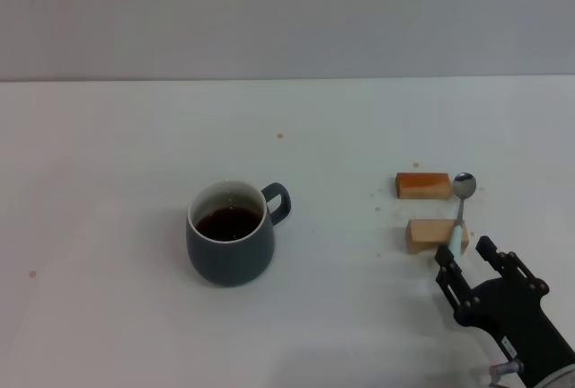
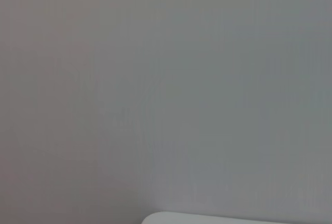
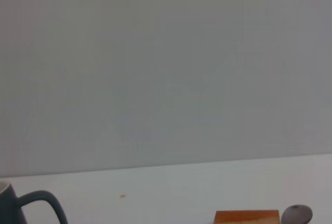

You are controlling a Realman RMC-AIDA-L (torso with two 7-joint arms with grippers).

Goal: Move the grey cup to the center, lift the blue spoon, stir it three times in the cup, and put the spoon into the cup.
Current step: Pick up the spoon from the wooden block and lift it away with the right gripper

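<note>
Where right hand (image 1: 465, 255) spreads open round blue spoon (image 1: 461, 204), handle end hidden, apparently ungripped; left hand unseen.

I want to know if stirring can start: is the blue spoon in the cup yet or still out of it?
Out. The blue spoon lies across the near wooden block, right of the grey cup, with the right gripper at its handle.

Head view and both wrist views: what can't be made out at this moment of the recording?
- Left gripper: not in any view; the left wrist view shows only blank wall and a white edge.
- Blue spoon: its handle end sits between the right gripper fingers; whether they touch it is unclear.
- Grey cup: cut off by the right wrist view's edge.
- Near wooden block: out of the right wrist view.
</note>
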